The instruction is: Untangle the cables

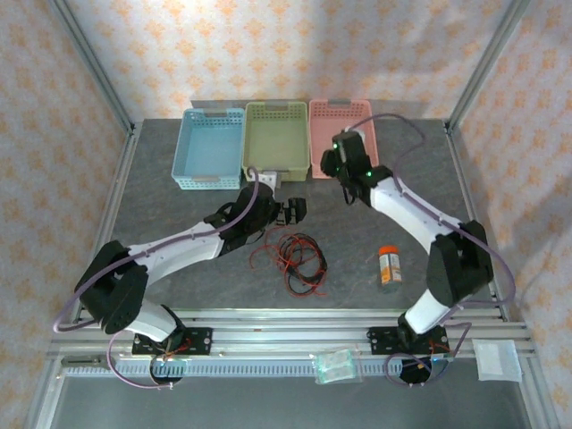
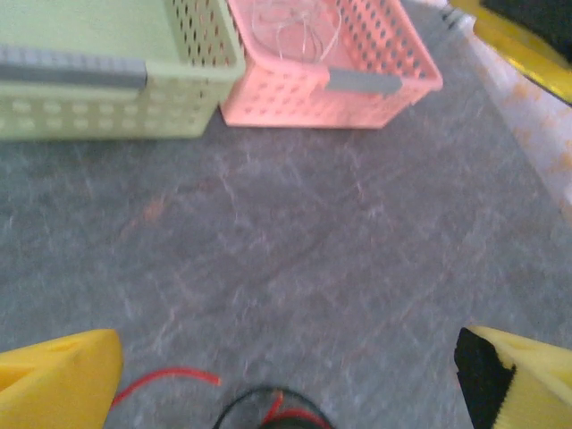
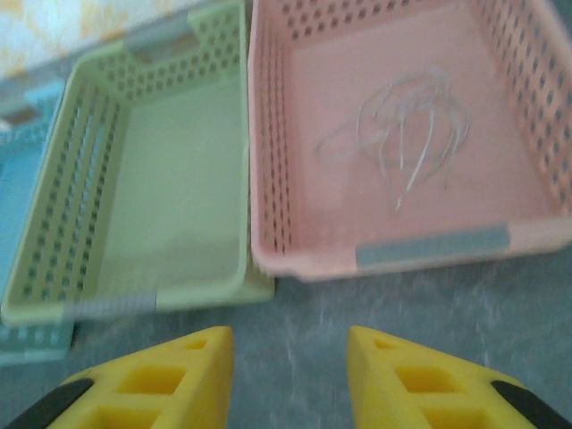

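Cables (image 1: 293, 259), red and black, lie tangled just under my left gripper (image 2: 290, 349), whose jaws stand wide apart, ready, I judge, to take one strand. A pale cable (image 3: 407, 134) lies in the pink basket (image 3: 268, 179) just ahead of my right gripper (image 3: 290, 338), its jaws apart and empty.

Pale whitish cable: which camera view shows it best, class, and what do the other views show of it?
Right wrist view: the pale whitish cable lies whole, loosely coiled, in the pink basket. Left wrist view catches its loops cropped at the top edge. Top external view: too small to tell.
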You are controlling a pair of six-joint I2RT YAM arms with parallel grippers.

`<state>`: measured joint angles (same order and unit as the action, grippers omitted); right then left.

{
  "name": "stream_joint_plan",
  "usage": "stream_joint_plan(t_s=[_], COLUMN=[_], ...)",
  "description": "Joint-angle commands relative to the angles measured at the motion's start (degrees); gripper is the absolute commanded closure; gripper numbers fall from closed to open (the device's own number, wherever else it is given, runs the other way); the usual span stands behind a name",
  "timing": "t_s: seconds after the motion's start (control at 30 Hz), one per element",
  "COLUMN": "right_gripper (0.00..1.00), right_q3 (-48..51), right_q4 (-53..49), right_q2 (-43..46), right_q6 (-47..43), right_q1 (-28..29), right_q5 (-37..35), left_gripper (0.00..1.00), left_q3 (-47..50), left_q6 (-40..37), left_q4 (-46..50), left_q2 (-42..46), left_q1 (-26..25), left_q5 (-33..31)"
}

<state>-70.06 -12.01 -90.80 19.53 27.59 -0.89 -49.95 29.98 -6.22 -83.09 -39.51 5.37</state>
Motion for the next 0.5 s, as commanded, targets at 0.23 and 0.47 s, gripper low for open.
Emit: stream_joint_plan(t_s=[0.23, 0.47], right_gripper=[0.68, 0.68], right_q3=[27.5, 35.8], right_q4=[11.9, 13.1], right_q2=[20.1, 28.0], right_q6=[10.4, 13.2], right_q1=[2.0, 5.8], right_q5=[6.4, 14.7], left_gripper=[0.07, 0.15], left_q3=[15.0, 18.0], left_q6=[2.9, 3.3], left_q4=[2.9, 2.2], left_q2=[14.2, 16.8], left_q1=[-7.0, -10.4], left_q5=[1.0, 2.9])
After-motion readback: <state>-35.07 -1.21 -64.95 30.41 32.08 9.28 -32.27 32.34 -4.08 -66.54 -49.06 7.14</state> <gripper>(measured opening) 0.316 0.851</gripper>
